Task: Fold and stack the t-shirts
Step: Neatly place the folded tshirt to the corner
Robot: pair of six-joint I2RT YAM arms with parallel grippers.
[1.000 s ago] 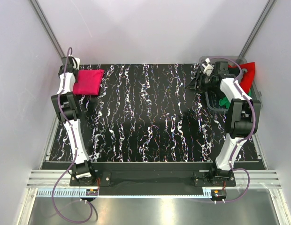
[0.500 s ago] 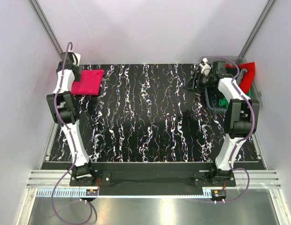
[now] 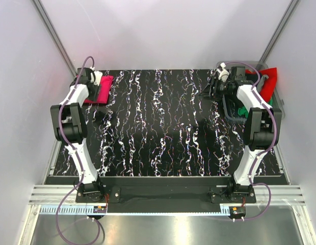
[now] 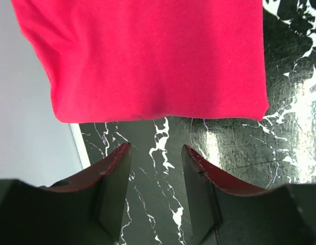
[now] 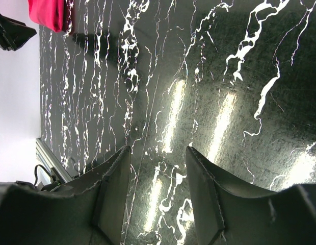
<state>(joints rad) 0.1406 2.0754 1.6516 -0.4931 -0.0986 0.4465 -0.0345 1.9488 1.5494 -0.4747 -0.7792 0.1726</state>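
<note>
The left pincer (image 4: 155, 149) gapes empty, the crimson-pink t-shirt (image 4: 148, 56) just beyond its tips; the right pincer (image 5: 158, 150) stands parted, empty, above the table (image 5: 234, 66).

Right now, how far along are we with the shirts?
Done: one crimson-pink t-shirt lies folded at the far left corner of the table. In hand: nothing; the left gripper and right gripper are both open and empty. Left: a red t-shirt and a green t-shirt sit bunched in the grey bin.
</note>
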